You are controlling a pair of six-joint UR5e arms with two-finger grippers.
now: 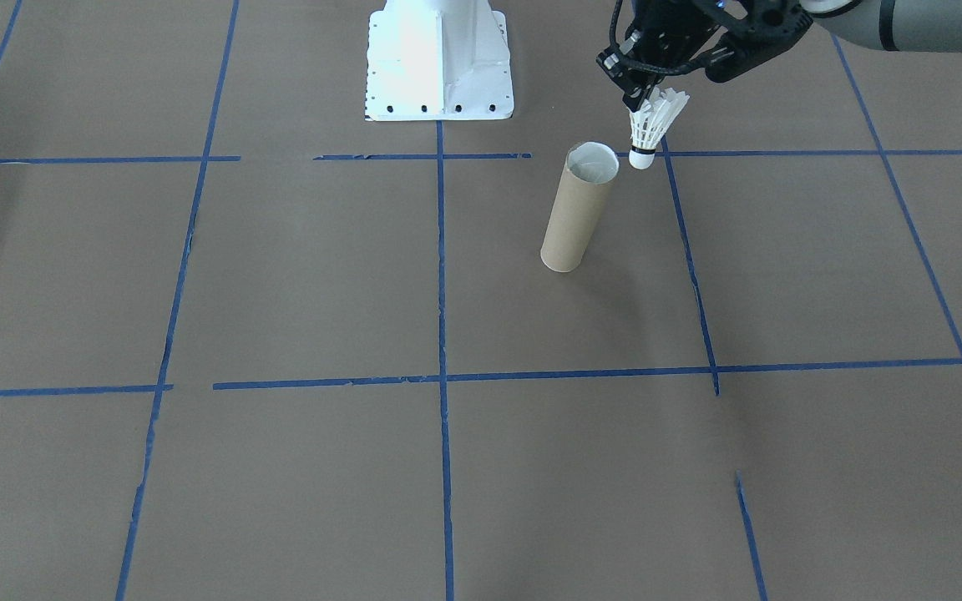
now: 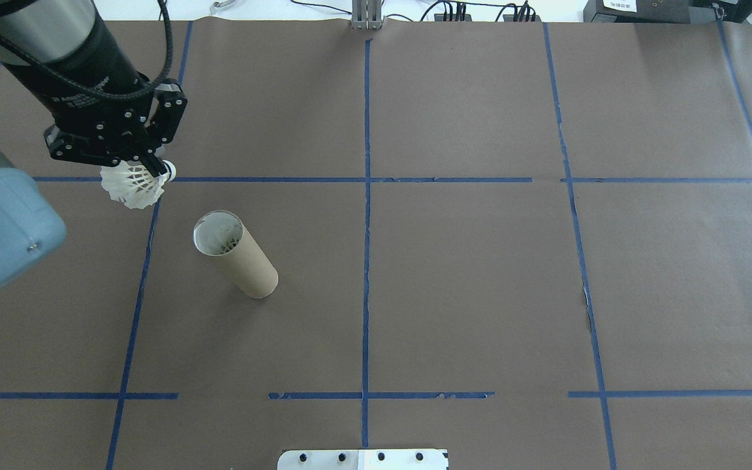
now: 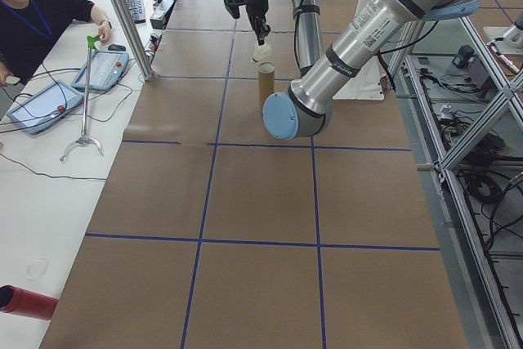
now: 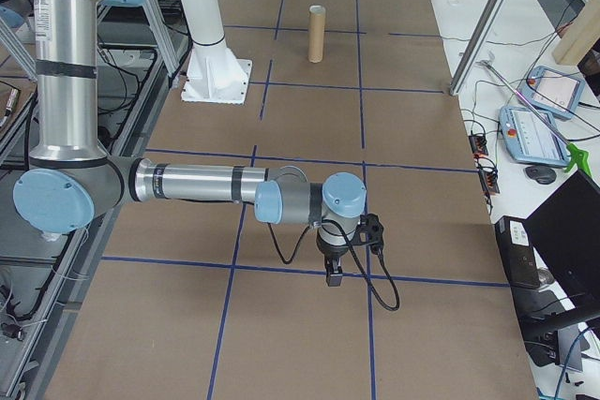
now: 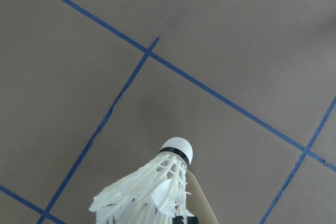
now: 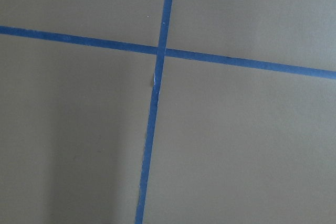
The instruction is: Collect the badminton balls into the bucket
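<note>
Shuttlecock [image 1: 653,123]: held off the table by the left gripper [image 1: 644,102], cork tip down, skirt up; slightly tilted in the front-facing view.
Position relative to tube: beside the open mouth of the cardboard tube [image 1: 578,209], near its rim but outside it, not over the opening.
Tube: stands upright on the brown table paper [image 1: 314,275], mouth open upward, pale inside wall visible.
Clearance: bare paper on all sides of the tube; white metal base [image 1: 439,63] stands well apart.
Left arm: comes in above and to one side of the tube's mouth, wrist angled down, jaws closed on the feather skirt.
Right gripper [image 4: 333,271]: shows only in the right-side view, high over the paper, well apart from the tube; jaw state cannot be told.
Right wrist view: blue tape lines [image 6: 157,77] crossing on the paper.
</note>
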